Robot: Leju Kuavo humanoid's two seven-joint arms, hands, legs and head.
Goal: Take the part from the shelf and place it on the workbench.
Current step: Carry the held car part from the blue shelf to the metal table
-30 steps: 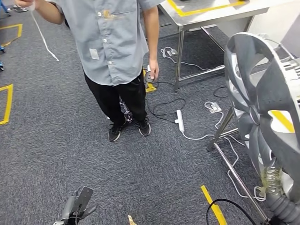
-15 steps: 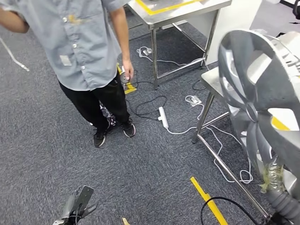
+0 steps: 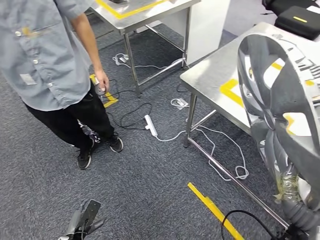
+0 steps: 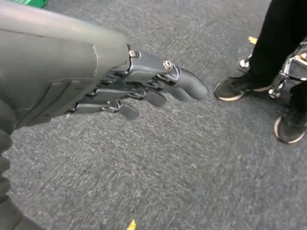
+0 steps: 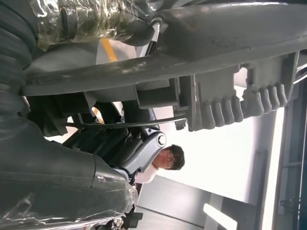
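The part is a large grey wheel cover [image 3: 279,115], held upright at the right of the head view. My right hand [image 3: 291,192], wrapped in clear tape, grips its lower rim. In the right wrist view the cover's ribbed back [image 5: 224,57] lies across my right hand [image 5: 119,143], whose fingers curl around its edge. The steel workbench [image 3: 211,75], marked with yellow tape, stands just beyond the cover. My left hand [image 3: 81,222] hangs low over the carpet. Seen from the left wrist, the left hand [image 4: 145,91] has its fingers stretched out and holds nothing.
A person in a grey shirt [image 3: 45,65] stands at the left on the carpet. A white power strip [image 3: 151,125] and loose cables lie by the workbench legs. A second steel table [image 3: 139,12] stands at the back. Black cases [image 3: 298,20] sit on the workbench's far side.
The camera has swung to the right: the person and floor slide left and the workbench comes into view. The wheel cover stays in my right hand; the left hand hangs as before.
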